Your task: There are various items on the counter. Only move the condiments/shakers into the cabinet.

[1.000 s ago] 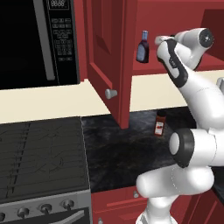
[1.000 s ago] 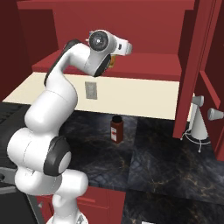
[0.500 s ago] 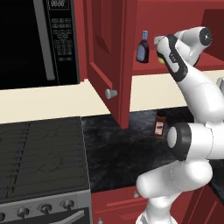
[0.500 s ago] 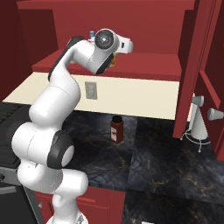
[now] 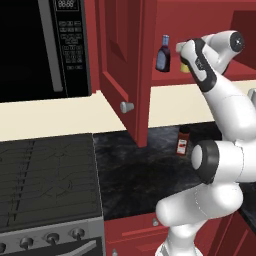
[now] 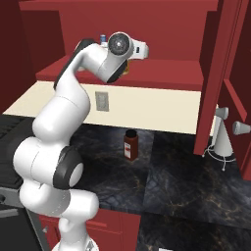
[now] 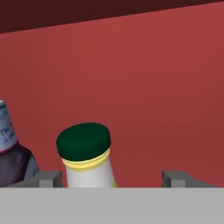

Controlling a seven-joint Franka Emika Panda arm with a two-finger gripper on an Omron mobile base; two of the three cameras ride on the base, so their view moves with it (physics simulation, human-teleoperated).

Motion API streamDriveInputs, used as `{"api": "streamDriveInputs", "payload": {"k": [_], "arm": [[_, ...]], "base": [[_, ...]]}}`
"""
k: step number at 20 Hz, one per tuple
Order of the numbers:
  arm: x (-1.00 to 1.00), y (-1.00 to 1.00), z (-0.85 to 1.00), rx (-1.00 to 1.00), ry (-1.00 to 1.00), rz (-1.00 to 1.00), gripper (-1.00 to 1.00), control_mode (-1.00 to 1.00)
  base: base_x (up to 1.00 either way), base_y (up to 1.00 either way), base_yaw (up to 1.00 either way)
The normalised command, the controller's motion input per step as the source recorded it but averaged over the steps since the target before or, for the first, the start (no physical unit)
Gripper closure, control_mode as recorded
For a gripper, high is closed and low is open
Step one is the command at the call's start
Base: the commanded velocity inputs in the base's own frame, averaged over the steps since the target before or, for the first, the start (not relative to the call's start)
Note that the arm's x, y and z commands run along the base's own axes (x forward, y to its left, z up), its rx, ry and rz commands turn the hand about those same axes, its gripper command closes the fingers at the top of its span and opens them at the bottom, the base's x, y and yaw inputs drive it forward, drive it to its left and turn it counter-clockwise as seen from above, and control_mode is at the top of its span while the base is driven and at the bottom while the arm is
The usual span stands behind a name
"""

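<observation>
The end effector (image 7: 111, 178), fingers apart, straddles a yellow green-capped bottle (image 7: 87, 158) on the red cabinet shelf (image 6: 162, 77), beside a dark purple blue-capped bottle (image 5: 163, 53).

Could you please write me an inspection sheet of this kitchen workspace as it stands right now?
Surface: black marbled counter over red fronts.
Job's things: purple bottle upright on the cabinet shelf; a pale bottle with a dark green cap stands between the fingertips, close to one finger and apart from the other; small red-brown jar on the counter.
Clutter: white stand beside the open door.
Hand: the hand reaches into the cabinet, fingers spread wider than the bottle.
Cables: nothing seen.
Surroundings: black microwave, grey stove, wall outlet.
</observation>
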Motion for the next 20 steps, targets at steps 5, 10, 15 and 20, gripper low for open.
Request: {"api": "streamDriveInputs", "payload": {"k": [5, 10, 15, 20], "arm": [[-0.15, 0.0, 0.0, 0.0, 0.0, 0.02, -1.0, -1.0], [-0.7, 0.0, 0.12, 0.0, 0.0, 0.0, -1.0, -1.0], [-1.0, 0.16, 0.44, 0.0, 0.0, 0.0, -1.0, -1.0], [-1.0, 0.37, 0.46, 0.0, 0.0, 0.0, -1.0, -1.0]], "base": [[0.0, 0.0, 0.0], [0.0, 0.0, 0.0], [0.0, 0.0, 0.0], [0.0, 0.0, 0.0]]}}
